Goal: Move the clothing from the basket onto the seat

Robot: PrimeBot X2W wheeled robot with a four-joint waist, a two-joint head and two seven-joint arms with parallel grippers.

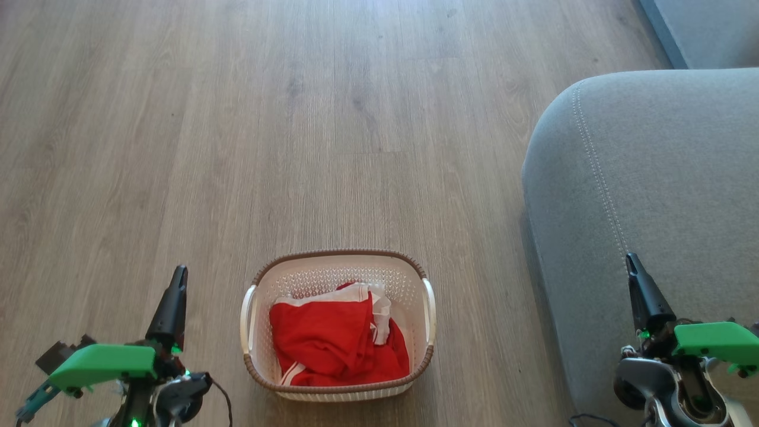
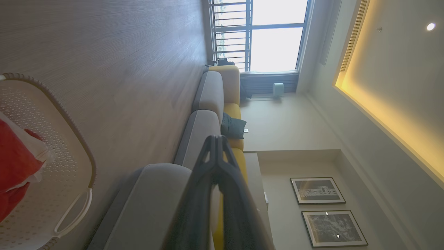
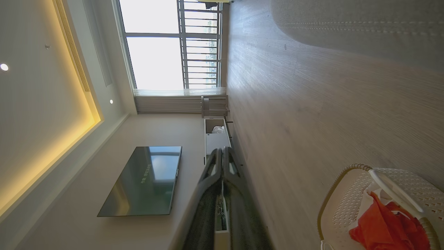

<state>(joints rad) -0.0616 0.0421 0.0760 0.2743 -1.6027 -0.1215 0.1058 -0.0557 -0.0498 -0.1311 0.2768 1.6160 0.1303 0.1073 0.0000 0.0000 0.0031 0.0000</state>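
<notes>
The left hand [image 1: 179, 277] is shut, with its two dark fingers pressed tight together, and it holds nothing. It sits low on the left of the head view, above the wood floor [image 1: 237, 118], and its fingers point up the picture. The right hand [image 1: 632, 265] is shut too and holds nothing. It sits low on the right, in front of the grey seat [image 1: 652, 178]. On the floor between the two hands stands the basket [image 1: 338, 254], closer to the left hand but apart from both. The clothing [image 1: 332, 338] lies inside the basket. It is a bunched heap of red cloth with white trim, and a white piece sits on top near the back. The seat is to the right of the basket, with a strip of floor between them. A line of pale stitches runs down the seat. In the left wrist view, the basket shows at the left edge with red cloth in it, and the seat lies behind the shut fingers. In the right wrist view, the basket is at the lower right. Far off there is a bright window [image 3: 156, 52] and a dark TV [image 3: 145, 180] on the wall.
</notes>
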